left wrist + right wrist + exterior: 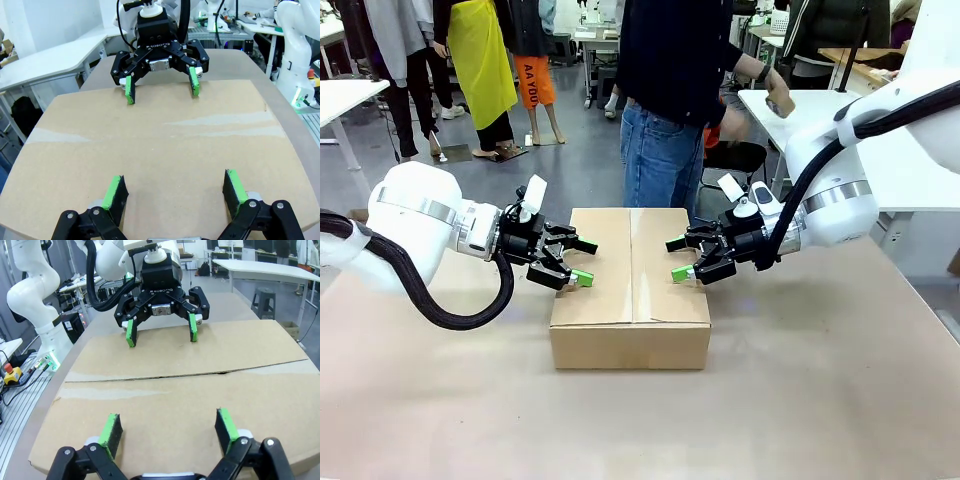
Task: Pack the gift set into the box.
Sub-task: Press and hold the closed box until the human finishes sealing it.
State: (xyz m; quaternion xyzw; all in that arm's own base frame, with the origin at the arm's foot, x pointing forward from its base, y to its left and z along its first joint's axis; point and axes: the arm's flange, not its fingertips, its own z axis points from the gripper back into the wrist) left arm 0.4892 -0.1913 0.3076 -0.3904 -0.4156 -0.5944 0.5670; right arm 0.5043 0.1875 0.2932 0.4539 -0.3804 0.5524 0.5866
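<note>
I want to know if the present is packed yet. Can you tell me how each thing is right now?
Large brown corrugated cardboard box: flaps closed flat on top, resting on the table.
Left gripper: open, empty, at the box's left edge.
Right gripper: open, empty, at the box's right edge.

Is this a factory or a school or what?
Most likely a robot lab or workshop. Two white arms hold an open tool each, the left tool and the right tool, over a closed cardboard box, with more white work tables behind.

Robotics lab: white worktables, cabled benches
</note>
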